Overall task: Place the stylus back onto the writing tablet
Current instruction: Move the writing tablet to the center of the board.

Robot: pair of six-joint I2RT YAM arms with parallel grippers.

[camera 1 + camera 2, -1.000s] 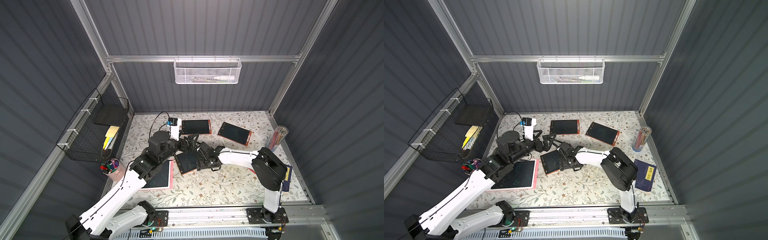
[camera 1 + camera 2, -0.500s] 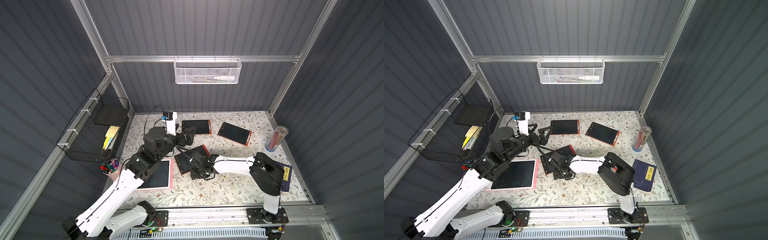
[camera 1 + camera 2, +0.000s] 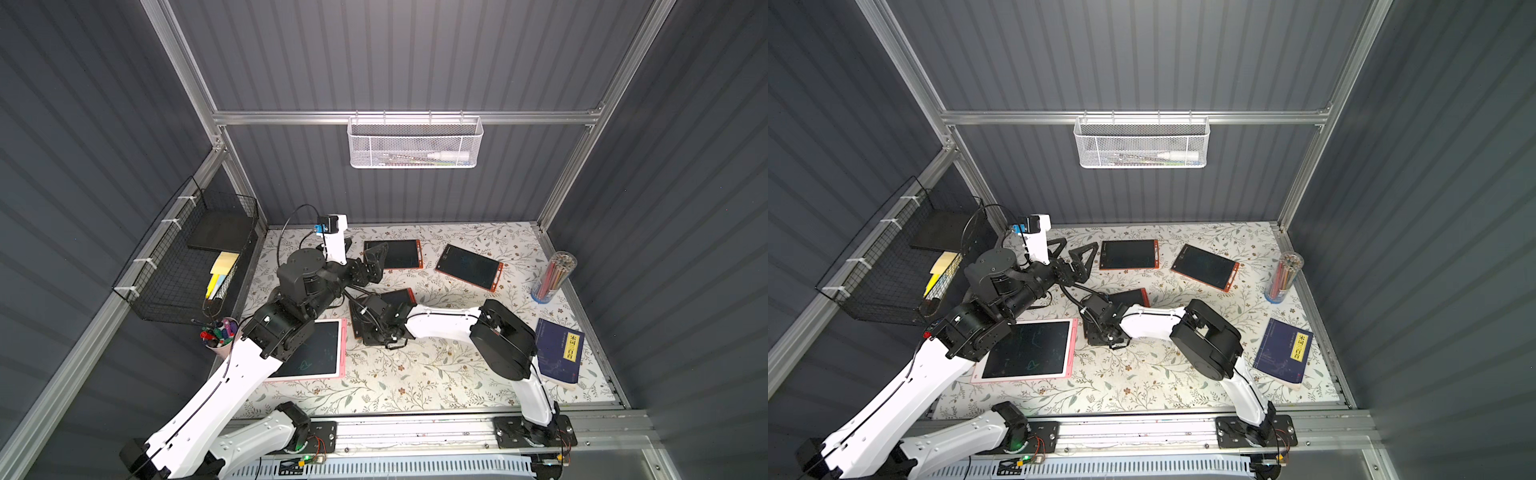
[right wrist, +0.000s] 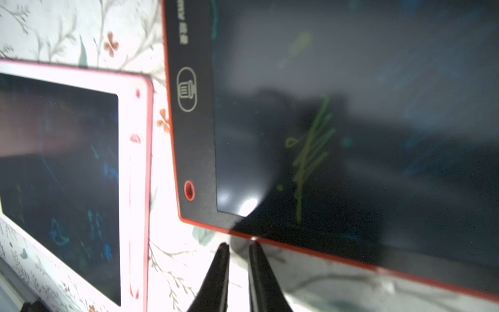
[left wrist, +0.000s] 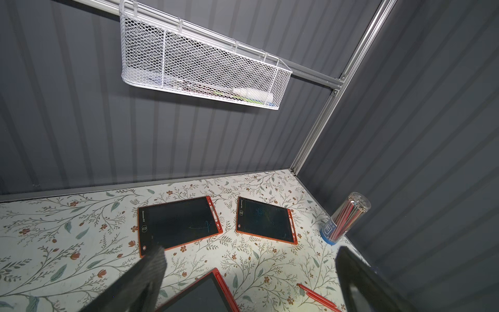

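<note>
A red stylus (image 5: 317, 295) lies on the floral table beside the near red-framed writing tablet (image 5: 199, 294); both top views lose it under the right arm. That tablet (image 3: 399, 297) (image 3: 1133, 297) (image 4: 351, 121) is mostly covered by my right gripper (image 3: 376, 338) (image 4: 239, 244). Its jaws stand almost together, tips at the tablet's red front edge, and only bright table shows in the thin slit between them. My left gripper (image 3: 361, 249) (image 3: 1069, 251) (image 5: 251, 283) hovers wide open and empty behind the tablet.
Two more red-framed tablets (image 3: 395, 253) (image 3: 469, 267) lie at the back and a pink one (image 3: 320, 349) at the front left. Also here: a pencil jar (image 3: 555, 276), a blue book (image 3: 559, 353), a pen cup (image 3: 218, 332), a black wire basket (image 3: 195, 257) and a white mesh basket (image 3: 415, 143).
My right gripper's jaws have closed while it slid across the tablet to its front edge, and the tablet shifted slightly. My left arm drew back toward the rear left, still open.
</note>
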